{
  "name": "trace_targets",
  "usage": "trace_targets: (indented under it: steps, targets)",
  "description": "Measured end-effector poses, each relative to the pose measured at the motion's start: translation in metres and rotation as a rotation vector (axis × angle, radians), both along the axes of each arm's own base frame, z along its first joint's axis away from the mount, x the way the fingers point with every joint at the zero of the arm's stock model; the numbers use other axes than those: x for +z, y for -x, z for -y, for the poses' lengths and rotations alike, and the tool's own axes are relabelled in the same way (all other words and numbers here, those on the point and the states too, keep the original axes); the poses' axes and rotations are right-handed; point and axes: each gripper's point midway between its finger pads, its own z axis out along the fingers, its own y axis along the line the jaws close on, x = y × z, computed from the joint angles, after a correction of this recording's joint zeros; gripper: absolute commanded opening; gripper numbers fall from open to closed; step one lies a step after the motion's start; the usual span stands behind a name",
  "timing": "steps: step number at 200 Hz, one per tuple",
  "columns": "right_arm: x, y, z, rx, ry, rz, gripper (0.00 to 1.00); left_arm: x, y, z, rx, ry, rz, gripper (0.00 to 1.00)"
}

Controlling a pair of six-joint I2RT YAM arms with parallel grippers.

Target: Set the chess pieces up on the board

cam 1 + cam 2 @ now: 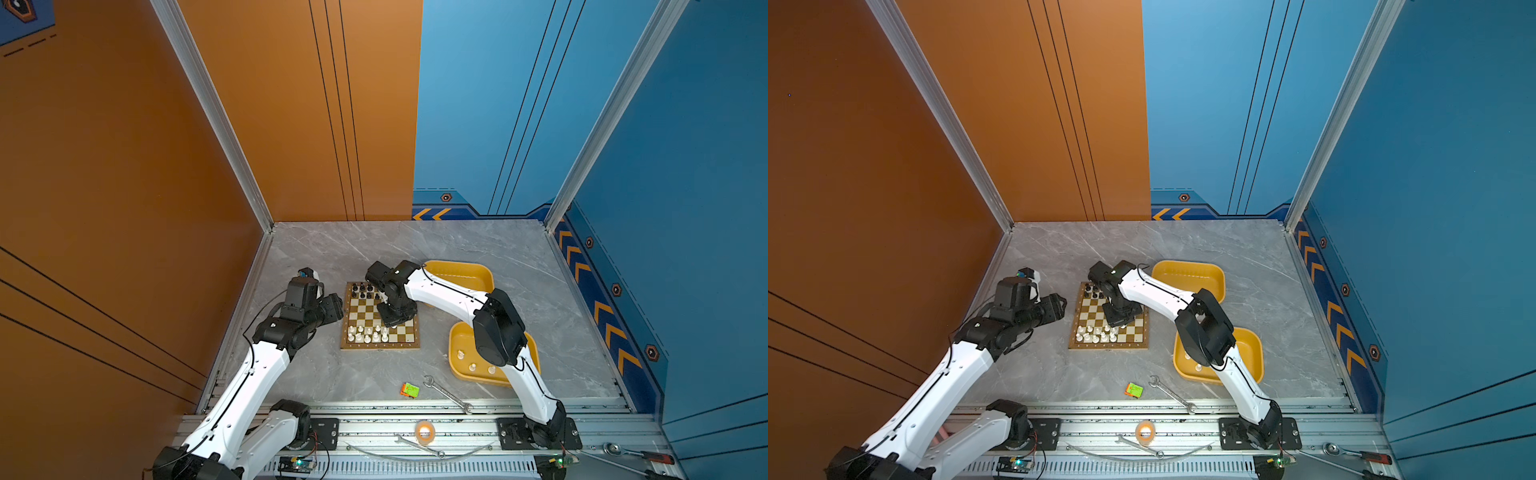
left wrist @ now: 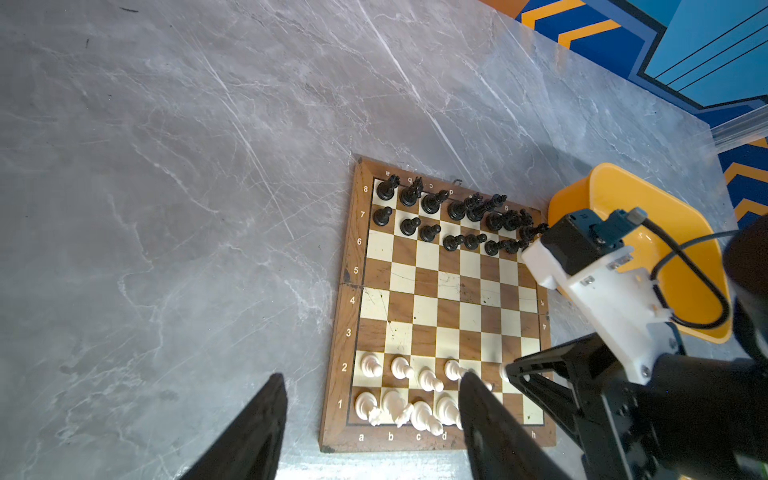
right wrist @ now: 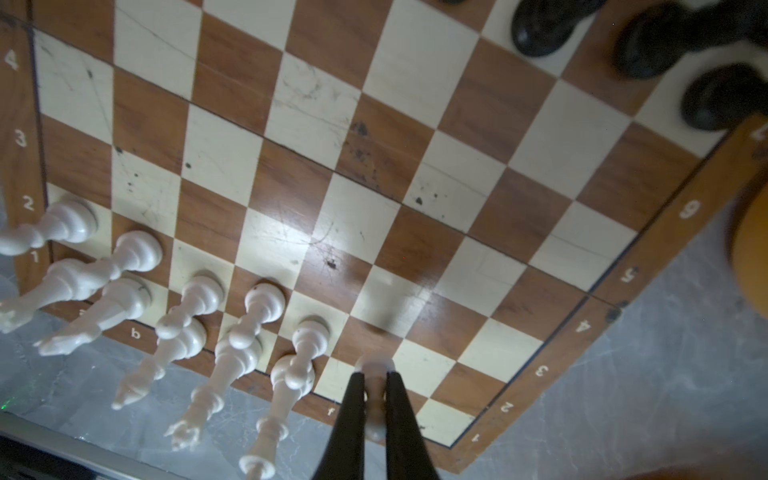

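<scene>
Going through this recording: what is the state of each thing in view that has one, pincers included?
left pincer: open, empty.
right pincer: shut on a white piece.
black pieces: upright in two rows on the board.
white pieces on board: upright, both rows incomplete.
far yellow tray: no pieces visible.
near yellow tray: holds three loose white pieces, partly behind the right arm.

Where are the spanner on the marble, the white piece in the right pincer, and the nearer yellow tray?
spanner (image 1: 448,394): in a top view, mid-shank.
white piece (image 3: 374,365): right wrist view, round base.
nearer yellow tray (image 1: 465,340): in a top view, bare floor.
</scene>
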Motion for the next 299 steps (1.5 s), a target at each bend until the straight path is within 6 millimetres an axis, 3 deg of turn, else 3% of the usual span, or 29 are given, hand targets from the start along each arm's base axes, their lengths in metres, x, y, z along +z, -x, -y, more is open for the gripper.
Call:
trace_targets:
  steps: [85,138,299]
  targets:
    - [0.001,0.003,-0.004,0.008,-0.008,-0.002,0.07,-0.003,0.002,-0.003,0.005,0.016,-0.019,0.67]
    - [-0.013,0.011,0.005,0.008,0.031,-0.035,0.07,-0.011,0.001,-0.004,0.003,0.021,-0.051,0.67]
    - [-0.013,0.012,0.003,0.009,0.021,-0.045,0.09,-0.013,0.0,-0.005,-0.005,0.014,-0.059,0.67]
